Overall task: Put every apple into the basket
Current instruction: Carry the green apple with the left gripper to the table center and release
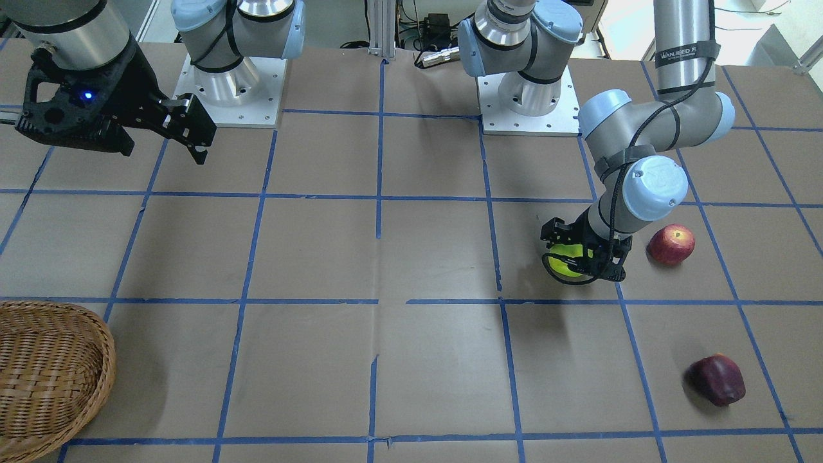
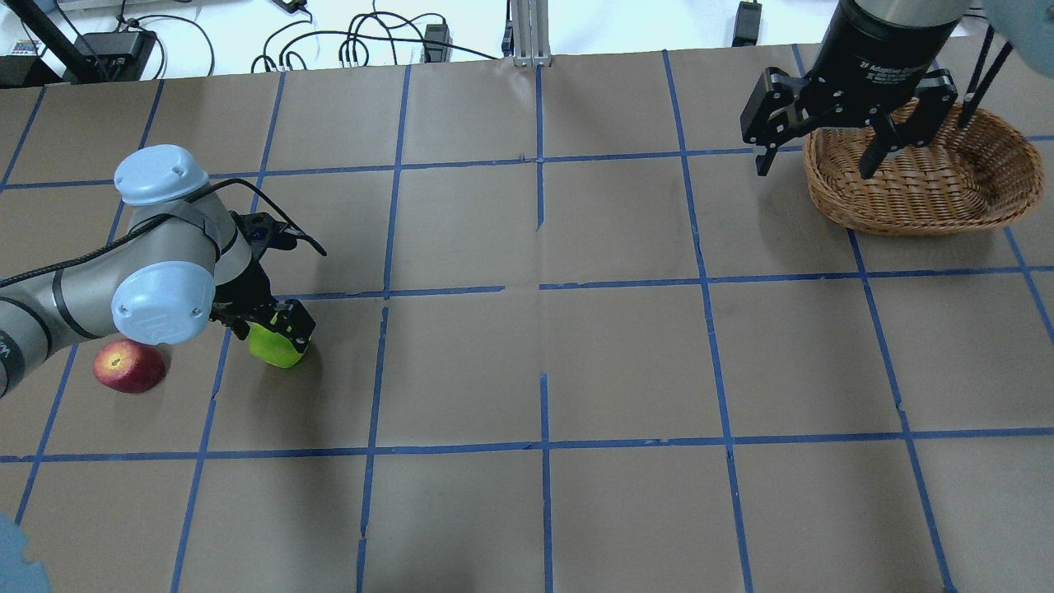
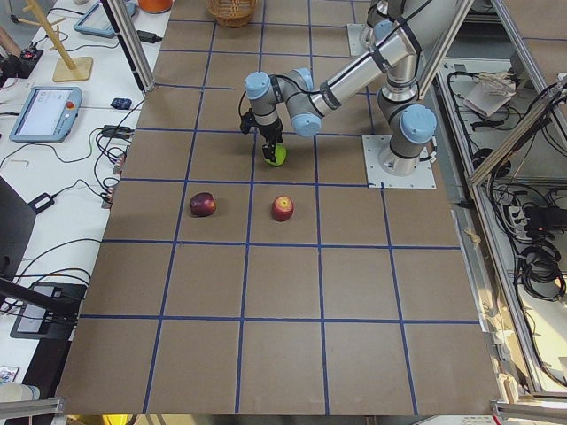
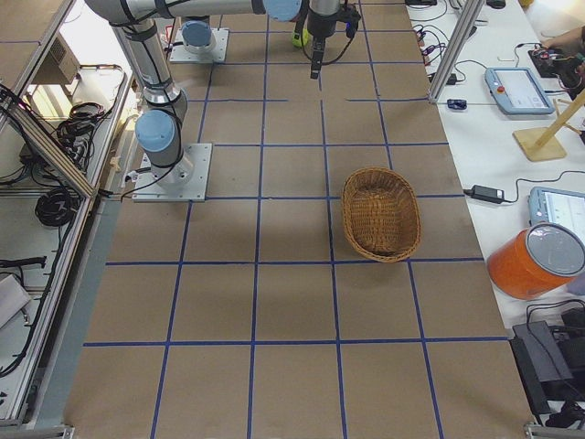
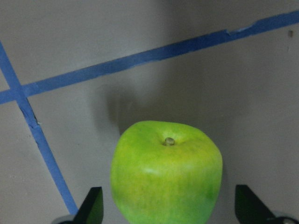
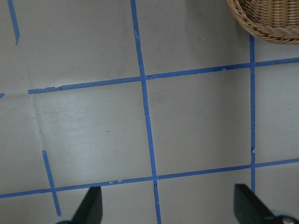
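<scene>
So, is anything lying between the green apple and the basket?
Nothing visible lies on the table between the green apple and the basket. The right gripper hangs open above the table near the basket and might crowd the route.

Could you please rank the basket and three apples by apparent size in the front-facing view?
1. Basket, though cropped.
2. Maroon apple and red apple: near alike; maroon sits nearer the camera.
3. Green apple: partly hidden by left gripper, unsure.
</scene>
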